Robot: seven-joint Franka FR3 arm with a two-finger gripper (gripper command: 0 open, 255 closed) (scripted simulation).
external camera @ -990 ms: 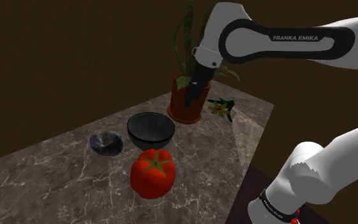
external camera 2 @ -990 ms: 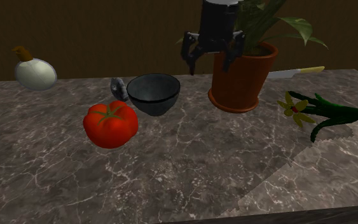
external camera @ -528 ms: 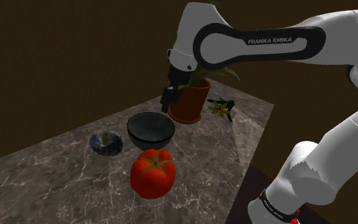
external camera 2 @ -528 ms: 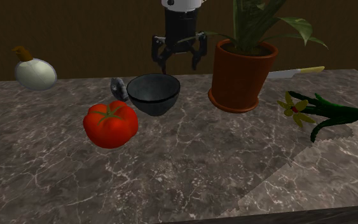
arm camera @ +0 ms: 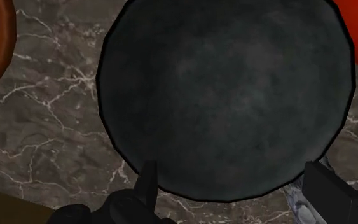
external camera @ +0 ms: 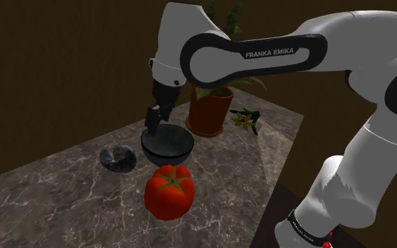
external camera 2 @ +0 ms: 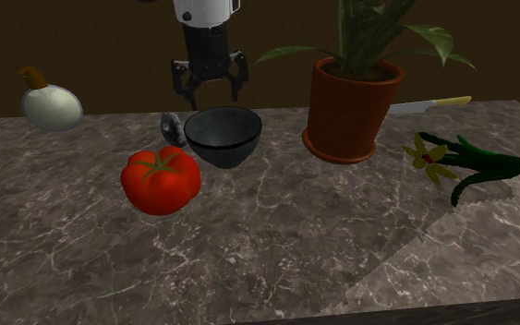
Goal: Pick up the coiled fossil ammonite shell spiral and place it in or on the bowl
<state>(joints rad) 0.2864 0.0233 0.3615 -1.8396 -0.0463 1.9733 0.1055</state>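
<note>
The coiled ammonite (external camera: 118, 156) is a small grey-blue spiral lying on the marble table. It lies just off the dark bowl (external camera: 167, 149) on the shoulder view's left. In the second exterior view the ammonite (external camera 2: 172, 129) peeks out behind the bowl (external camera 2: 223, 148) on its left. My black gripper (external camera: 153, 120) hangs open above the bowl's far rim, holding nothing. Its fingers (external camera 2: 183, 90) stand wide apart on the gripper (external camera 2: 210, 90). From the wrist, the gripper (arm camera: 234, 191) looks down into the bowl (arm camera: 228, 95), and a sliver of the ammonite (arm camera: 296, 202) shows beside one finger.
A big red tomato (external camera: 168, 191) sits in front of the bowl. A terracotta plant pot (external camera: 209, 113) stands behind it, with a yellow flower (external camera: 245, 120) beside that. A white gourd (external camera 2: 51, 104) lies far to the second exterior view's left.
The arm has swung toward the shoulder view's left, from in front of the plant pot to over the bowl's far rim, and come a little lower. The fingers stayed open.
</note>
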